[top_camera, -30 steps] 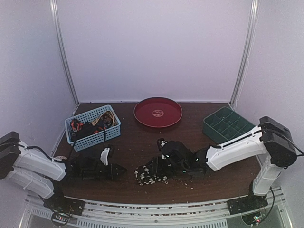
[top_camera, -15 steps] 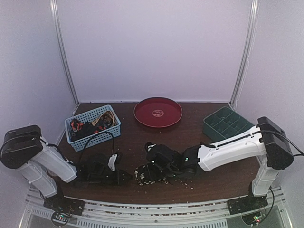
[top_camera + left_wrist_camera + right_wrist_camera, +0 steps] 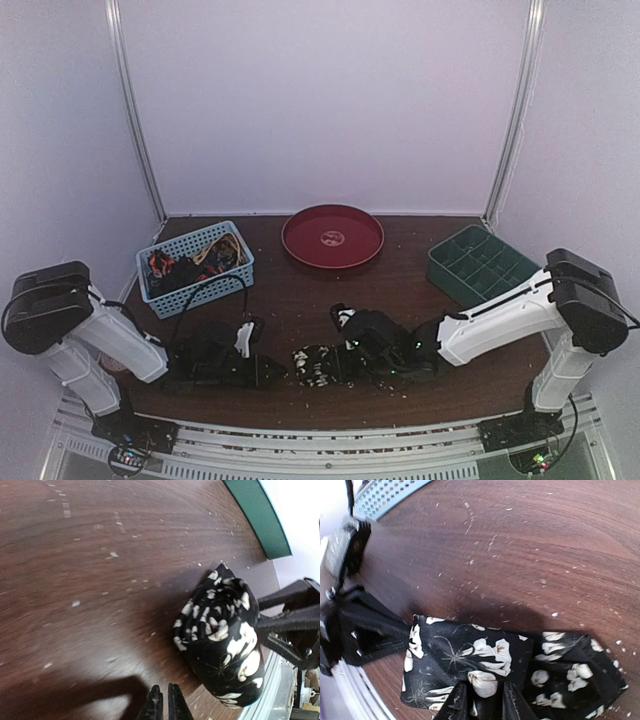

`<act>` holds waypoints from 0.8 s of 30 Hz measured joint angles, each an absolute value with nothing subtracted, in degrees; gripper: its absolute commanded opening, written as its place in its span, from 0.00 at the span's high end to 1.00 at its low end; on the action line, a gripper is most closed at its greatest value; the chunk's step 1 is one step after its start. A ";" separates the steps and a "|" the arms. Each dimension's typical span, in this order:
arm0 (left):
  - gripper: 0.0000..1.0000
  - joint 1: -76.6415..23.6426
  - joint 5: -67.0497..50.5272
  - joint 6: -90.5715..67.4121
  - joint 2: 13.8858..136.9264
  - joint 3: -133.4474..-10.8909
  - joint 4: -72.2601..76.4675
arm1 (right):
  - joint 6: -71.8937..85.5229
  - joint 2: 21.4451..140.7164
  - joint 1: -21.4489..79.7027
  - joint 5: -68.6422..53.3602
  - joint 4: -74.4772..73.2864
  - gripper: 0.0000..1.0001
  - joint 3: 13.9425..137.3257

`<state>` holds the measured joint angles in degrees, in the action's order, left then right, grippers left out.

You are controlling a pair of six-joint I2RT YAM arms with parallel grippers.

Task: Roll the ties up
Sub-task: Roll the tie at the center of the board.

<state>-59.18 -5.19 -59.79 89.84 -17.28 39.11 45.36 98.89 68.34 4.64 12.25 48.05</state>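
A dark tie with pale flower print lies near the front edge, partly rolled into a thick coil. My right gripper reaches in from the right and is shut on the tie's flat outer layer; printed fabric fills the gap between its fingers. In the top view the right gripper sits against the roll's right side. My left gripper is shut and empty, its tips a short way left of the coil, low over the wood. More ties lie heaped in the blue basket.
A blue basket stands at the back left, a red round plate at the back middle and a green divided tray at the right. Pale crumbs are scattered over the wooden table. A metal rail runs along the near edge.
The right gripper's jaws have narrowed onto the tie and the arm has drawn back to the right. The tie bundle looks more compact. The left gripper has crept slightly right.
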 measured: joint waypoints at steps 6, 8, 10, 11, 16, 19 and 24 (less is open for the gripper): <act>0.96 -60.10 -6.44 -58.72 96.31 -23.09 40.18 | 48.23 97.93 63.37 -3.20 22.81 0.75 41.63; 0.96 -60.10 -6.46 -57.67 97.58 -25.30 39.79 | 48.66 97.91 62.35 -4.40 24.32 0.75 40.80; 0.97 -60.10 -6.37 -56.66 98.08 -27.27 38.72 | 49.41 97.76 61.36 -5.87 25.96 0.76 39.64; 0.98 -60.10 -6.20 -56.16 98.10 -27.99 38.28 | 49.60 97.69 60.86 -6.55 26.68 0.75 39.09; 0.99 -60.07 -4.89 -53.91 97.91 -30.24 35.46 | 50.17 97.49 59.05 -8.43 29.32 0.75 36.64; 0.98 -60.12 -3.68 -52.51 97.84 -31.86 32.32 | 50.35 97.03 58.67 -9.06 30.28 0.75 35.42; 0.96 -60.60 -0.08 -50.85 96.29 -34.06 26.33 | 50.37 96.86 57.82 -10.09 31.55 0.75 34.37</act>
